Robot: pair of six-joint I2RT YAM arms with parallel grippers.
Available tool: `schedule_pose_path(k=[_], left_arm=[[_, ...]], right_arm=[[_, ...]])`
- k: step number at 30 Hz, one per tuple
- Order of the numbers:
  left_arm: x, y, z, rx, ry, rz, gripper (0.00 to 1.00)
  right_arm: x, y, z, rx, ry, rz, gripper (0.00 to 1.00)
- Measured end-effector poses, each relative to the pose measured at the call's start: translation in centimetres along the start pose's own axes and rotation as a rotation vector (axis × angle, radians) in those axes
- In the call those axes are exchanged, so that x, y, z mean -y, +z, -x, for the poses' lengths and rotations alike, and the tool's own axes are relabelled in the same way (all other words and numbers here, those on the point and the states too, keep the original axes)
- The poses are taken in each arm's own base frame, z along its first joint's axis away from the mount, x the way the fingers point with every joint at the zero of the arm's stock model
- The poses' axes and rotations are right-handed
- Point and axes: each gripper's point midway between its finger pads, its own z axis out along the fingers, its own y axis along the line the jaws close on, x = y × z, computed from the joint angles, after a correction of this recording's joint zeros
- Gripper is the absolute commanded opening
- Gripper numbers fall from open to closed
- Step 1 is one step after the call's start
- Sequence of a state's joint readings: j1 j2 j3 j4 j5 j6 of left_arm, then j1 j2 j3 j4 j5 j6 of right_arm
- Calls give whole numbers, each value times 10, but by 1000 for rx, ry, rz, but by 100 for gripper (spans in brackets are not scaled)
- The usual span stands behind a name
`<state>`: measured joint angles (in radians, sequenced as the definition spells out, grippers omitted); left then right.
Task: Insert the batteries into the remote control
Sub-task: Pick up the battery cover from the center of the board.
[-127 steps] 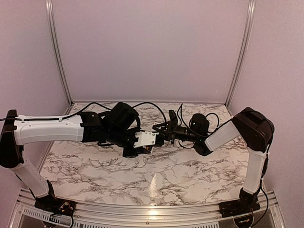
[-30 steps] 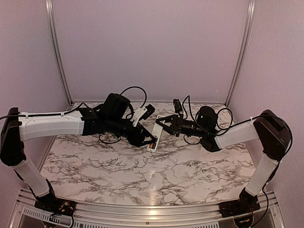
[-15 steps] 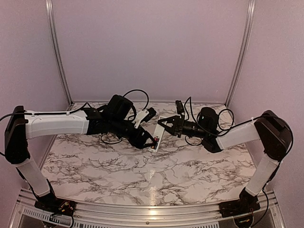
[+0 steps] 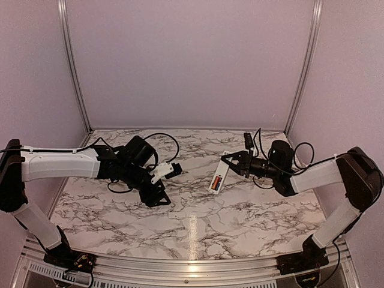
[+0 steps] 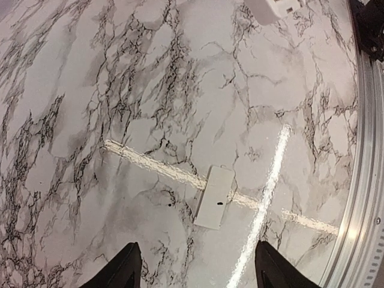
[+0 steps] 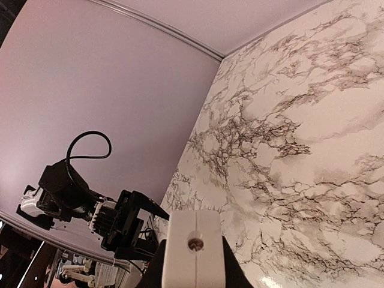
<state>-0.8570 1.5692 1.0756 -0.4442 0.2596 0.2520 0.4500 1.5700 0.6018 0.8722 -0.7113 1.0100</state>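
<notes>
The white remote control [image 4: 218, 180] hangs above the table's middle, held at its upper end by my right gripper [image 4: 228, 165], which is shut on it. Its open back shows the batteries [image 4: 218, 179], one orange and one dark, seated inside. In the right wrist view the remote's end face [image 6: 195, 252] sits between the fingers. My left gripper [image 4: 157, 197] is open and empty, low over the table to the left of the remote. In the left wrist view its gripper [image 5: 198, 267] hangs above a small flat white piece [image 5: 214, 197] lying on the marble; a corner of the remote [image 5: 270, 9] shows at the top.
The marble table [image 4: 252, 216] is bounded by pale walls at the back and sides, with a metal rail [image 5: 366, 180] along the near edge. Black cables trail from both wrists. The left arm [image 6: 129, 219] shows in the right wrist view.
My left gripper has drawn back to the left and down, away from the remote. My right gripper has carried the remote a little to the right.
</notes>
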Motion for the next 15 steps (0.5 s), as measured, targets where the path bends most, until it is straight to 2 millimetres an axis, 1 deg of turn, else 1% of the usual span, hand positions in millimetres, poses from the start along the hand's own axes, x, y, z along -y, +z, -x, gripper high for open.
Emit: schedule_pose_path(k=[1,3,9,12,15], left_arm=[[2,3,-9,-25,23,-6,66],[6,9,-21,-61,70,-15,65],[8,35,-45,-156,172,-25,63],[7,47,-56,-202,205,-22,62],[5,55,-62,-232,234,-19,62]], right_arm=[[2,-2,0,0,-2,-6,0],[4,-5,-4,-8,-4,-13,0],[16,-12,-12,-26,8,-39,0],[17,-12,-12,-29,6,-41,0],[17,-13,-12,-30,5,-39,0]])
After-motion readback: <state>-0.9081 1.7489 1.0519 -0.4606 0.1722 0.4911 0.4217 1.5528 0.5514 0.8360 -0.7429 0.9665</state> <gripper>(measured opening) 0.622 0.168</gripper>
